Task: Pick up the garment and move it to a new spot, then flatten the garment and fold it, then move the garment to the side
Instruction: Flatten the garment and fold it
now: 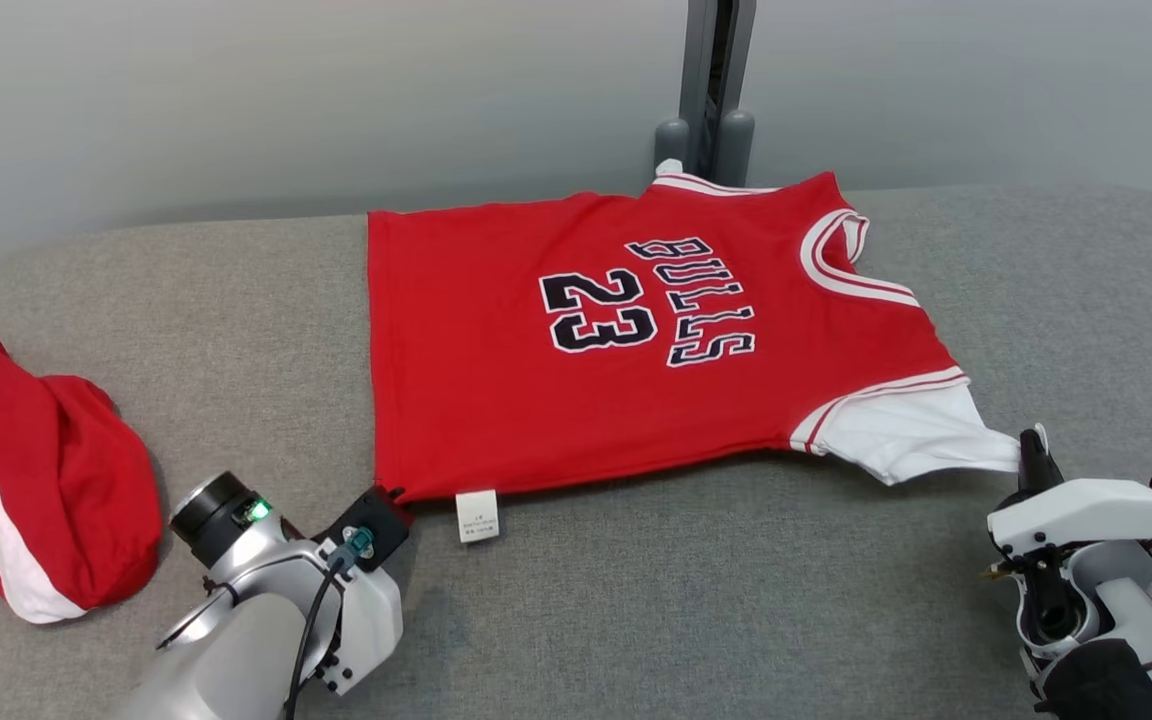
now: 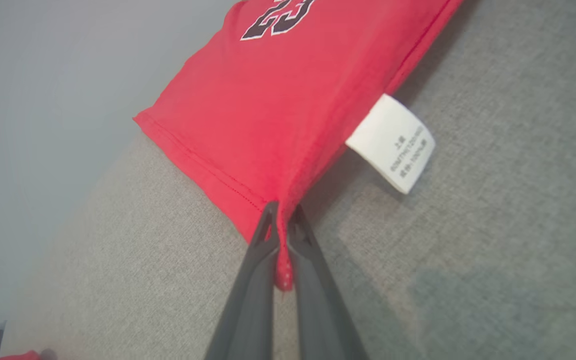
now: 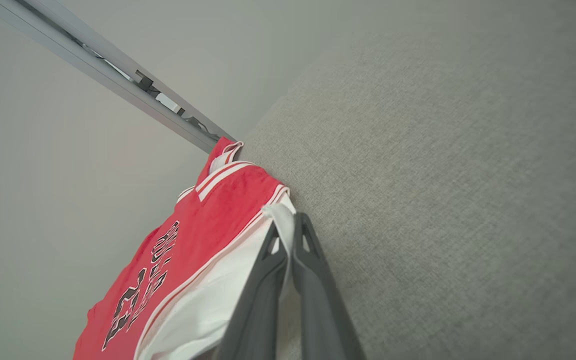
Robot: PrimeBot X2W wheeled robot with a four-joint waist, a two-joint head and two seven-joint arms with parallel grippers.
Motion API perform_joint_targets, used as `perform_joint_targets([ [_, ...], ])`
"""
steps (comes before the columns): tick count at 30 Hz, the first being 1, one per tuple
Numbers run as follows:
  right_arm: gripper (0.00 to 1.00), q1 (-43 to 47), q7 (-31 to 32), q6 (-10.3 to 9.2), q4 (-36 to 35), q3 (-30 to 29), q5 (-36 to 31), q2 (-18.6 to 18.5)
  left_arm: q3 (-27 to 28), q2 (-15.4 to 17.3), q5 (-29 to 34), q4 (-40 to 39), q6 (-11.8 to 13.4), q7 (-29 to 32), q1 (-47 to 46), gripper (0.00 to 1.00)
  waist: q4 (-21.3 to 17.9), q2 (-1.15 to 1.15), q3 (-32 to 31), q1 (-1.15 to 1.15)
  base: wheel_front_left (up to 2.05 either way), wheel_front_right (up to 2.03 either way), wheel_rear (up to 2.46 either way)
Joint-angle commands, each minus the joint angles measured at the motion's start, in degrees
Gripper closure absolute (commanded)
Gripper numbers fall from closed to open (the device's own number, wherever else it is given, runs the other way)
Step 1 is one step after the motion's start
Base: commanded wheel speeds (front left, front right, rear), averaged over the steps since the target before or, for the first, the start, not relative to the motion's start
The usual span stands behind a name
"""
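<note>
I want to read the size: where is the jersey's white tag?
Head view, lower middle: the tag sticks out from the jersey's near edge, just right of the left gripper that pinches the bottom corner.

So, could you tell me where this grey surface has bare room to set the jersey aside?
Bare: the strip between the crumpled red-and-white garment and the jersey; the right end beyond its collar; the near edge between left gripper and right gripper. The centre is crowded.

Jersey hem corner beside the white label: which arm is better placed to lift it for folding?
Left, most likely. The left gripper is shut on that red corner, next to the label; the right gripper pinches the white sleeve at the other end of the jersey.
</note>
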Motion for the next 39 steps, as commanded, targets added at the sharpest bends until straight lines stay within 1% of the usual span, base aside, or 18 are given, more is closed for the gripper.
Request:
perform_joint_targets([
  [1,1.0,0.8,-0.4,0.02,0.1,-0.2,-0.5,-0.9,-0.3,0.7,0.2,0.1,-0.1,0.0,1.0,1.0,0.1,0.0,-0.4,0.0,0.0,0.0,0.0],
  [10,1.0,1.7,1.0,0.02,4.0,1.1,-2.9,-1.9,-2.1,0.8,0.3,0.1,0.0,0.0,4.2,1.0,0.0,0.0,-3.1,0.0,0.0,0.0,0.0],
  [14,1.0,1.4,1.9,0.02,4.0,2.7,-5.3,-2.6,-3.0,1.0,0.1,0.0,-0.4,0.0,5.4,1.0,0.0,0.0,-3.8,0.0,0.0,0.0,0.0],
  [16,1.0,1.9,2.5,0.02,4.0,4.5,-8.1,-3.4,-3.6,1.0,0.2,-0.7,-0.5,0.0,5.5,1.0,0.1,0.0,-4.3,0.0,0.0,0.0,0.0],
  [18,1.0,2.3,3.4,0.02,3.8,5.4,-9.5,-3.7,-3.8,1.4,0.2,-1.7,0.0,0.0,6.1,1.0,0.1,0.0,-4.7,0.0,0.0,0.0,0.0],
  [21,1.0,2.6,5.4,0.02,3.0,6.8,-11.5,-4.4,-4.2,2.0,0.1,-2.4,0.1,0.0,7.2,1.0,0.1,0.0,-5.5,0.0,0.0,0.0,0.0],
  [24,1.0,3.6,8.6,0.02,1.8,7.5,-13.0,-5.0,-4.5,2.5,0.0,-2.7,0.4,0.0,7.8,1.0,0.0,0.0,-6.2,0.0,0.0,0.0,0.0],
  [25,1.0,4.3,11.3,0.02,0.9,8.3,-14.1,-5.5,-4.8,2.7,0.0,-2.7,0.4,0.0,8.6,1.0,0.0,0.0,-6.6,0.0,0.0,0.0,0.0],
  [29,1.0,6.1,16.5,0.02,-2.7,9.3,-16.1,-7.0,-5.4,2.8,-0.2,-2.7,0.4,0.0,9.6,1.0,0.0,0.0,-7.3,0.0,0.0,0.0,0.0],
  [32,1.0,8.2,20.7,0.02,-6.8,9.3,-17.2,-8.2,-5.8,3.1,-0.4,-2.8,0.2,0.0,10.2,1.0,0.3,0.0,-7.7,0.0,0.0,0.0,0.0],
  [33,1.0,9.0,22.3,0.02,-8.3,9.1,-17.5,-8.8,-6.0,3.2,-0.4,-2.9,0.1,0.0,10.4,1.0,0.4,0.0,-7.8,0.0,0.0,0.0,0.0],
  [34,1.0,9.0,22.3,0.02,-8.3,9.1,-17.5,-8.8,-6.0,3.2,-0.4,-2.9,0.1,0.0,10.4,1.0,0.4,0.0,-7.8,0.0,0.0,0.0,0.0],
  [39,1.0,14.6,31.1,0.02,-17.5,6.3,-18.7,-11.4,-7.1,4.0,-0.3,-3.5,-0.2,0.0,11.4,1.0,0.9,0.0,-8.4,0.0,0.0,0.0,0.0],
])
